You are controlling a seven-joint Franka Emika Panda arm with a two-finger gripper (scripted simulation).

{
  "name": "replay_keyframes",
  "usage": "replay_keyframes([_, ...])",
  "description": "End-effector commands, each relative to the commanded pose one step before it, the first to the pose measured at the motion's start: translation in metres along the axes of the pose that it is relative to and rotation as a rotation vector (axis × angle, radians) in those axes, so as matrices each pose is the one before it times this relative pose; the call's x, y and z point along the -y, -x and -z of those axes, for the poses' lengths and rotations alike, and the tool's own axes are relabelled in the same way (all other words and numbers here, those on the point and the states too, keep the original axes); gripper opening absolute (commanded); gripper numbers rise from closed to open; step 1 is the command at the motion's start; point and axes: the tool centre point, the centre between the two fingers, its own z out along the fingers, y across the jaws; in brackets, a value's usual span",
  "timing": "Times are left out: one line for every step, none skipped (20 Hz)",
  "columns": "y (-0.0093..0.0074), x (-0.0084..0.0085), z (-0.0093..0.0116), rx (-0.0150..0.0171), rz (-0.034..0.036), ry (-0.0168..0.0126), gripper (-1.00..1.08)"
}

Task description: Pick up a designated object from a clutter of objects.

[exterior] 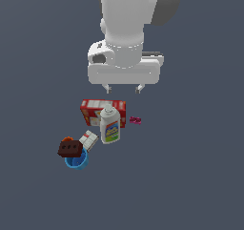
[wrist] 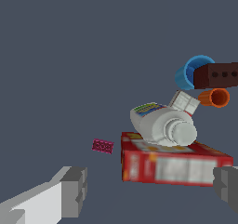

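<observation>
The tiny magenta-pink blocky piece (exterior: 135, 120) lies on the grey floor just to the exterior view's right of the red cracker box (exterior: 102, 110); it also shows in the wrist view (wrist: 102, 146). My gripper (exterior: 124, 88) hangs open and empty above and behind the clutter, apart from the pink piece. In the wrist view its two grey fingertips (wrist: 74, 190) stand wide apart at the frame's lower corners. The white labelled bottle (exterior: 109, 124) stands in front of the cracker box (wrist: 172, 165).
The small white box (exterior: 88, 140), the dark brown holed brick (exterior: 70, 148), the blue cup (exterior: 77, 160) and the orange item (exterior: 67, 139) cluster at the exterior view's lower left. In the wrist view the brick (wrist: 216, 75) sits across the cup (wrist: 189, 72).
</observation>
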Motion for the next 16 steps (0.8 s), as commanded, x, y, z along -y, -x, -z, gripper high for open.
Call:
replay_keyframes([0.0, -0.00001, 0.0, 0.0, 0.0, 0.0, 1.0])
replay_keyframes([-0.0001, 0.00043, 0.00018, -0.00052, 0.00127, -0.00019, 1.0])
replay_keyframes([-0.00032, 0.00115, 0.00048, -0.00145, 0.00351, -0.00059, 1.0])
replay_keyframes([-0.00051, 0.00189, 0.00079, -0.00236, 0.00567, -0.00096, 1.0])
replay_keyframes([-0.00072, 0.00264, 0.00114, -0.00332, 0.00782, -0.00135, 1.0])
replay_keyframes([-0.00095, 0.00346, 0.00155, -0.00436, 0.00999, -0.0018, 1.0])
replay_keyframes([-0.00113, 0.00407, 0.00194, -0.00515, 0.01132, -0.00216, 1.0])
replay_keyframes([-0.00104, 0.00369, 0.00191, -0.0047, 0.0097, -0.00202, 1.0])
replay_keyframes([-0.0009, 0.00311, 0.00178, -0.004, 0.00753, -0.00177, 1.0])
replay_keyframes([-0.00073, 0.00253, 0.00165, -0.0033, 0.00541, -0.00153, 1.0])
replay_keyframes([-0.00056, 0.00188, 0.00146, -0.0025, 0.00315, -0.00123, 1.0])
replay_keyframes([-0.00033, 0.00117, 0.00124, -0.00165, 0.00086, -0.00091, 1.0])
replay_keyframes([-0.00007, 0.00021, 0.00061, -0.00036, -0.0013, -0.00031, 1.0])
replay_keyframes([0.00012, -0.00037, -0.00016, 0.00047, -0.00108, 0.0002, 1.0])
replay_keyframes([0.00016, -0.00052, -0.00058, 0.00057, 0.00018, 0.00035, 1.0])
replay_keyframes([0.00005, -0.00023, -0.00099, 0.0007, 0.00199, 0.00055, 1.0])
